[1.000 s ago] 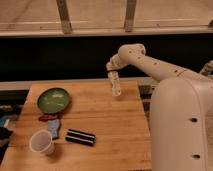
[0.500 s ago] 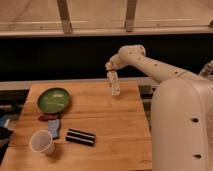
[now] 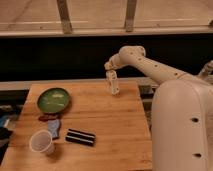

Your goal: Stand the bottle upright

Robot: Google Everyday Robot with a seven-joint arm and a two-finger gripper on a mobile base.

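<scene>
Shut and empty, the pincer (image 3: 109,70) hangs above the desk's (image 3: 105,120) far part — a move over the table seems underway — so next likely means nearing an object, then opening to grasp it.

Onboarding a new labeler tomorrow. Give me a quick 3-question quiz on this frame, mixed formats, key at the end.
1. True or false: the gripper is holding the bottle.
2. Multiple choice: where is the gripper?
A. over the green plate
B. above the table's far part, jaws shut and empty
C. beside the white paper cup
3. Fill in: the dark striped object lies just to the ____ of the paper cup in the camera view.

Key
1. False: it is shut and empty, above the table.
2. B
3. right
</scene>
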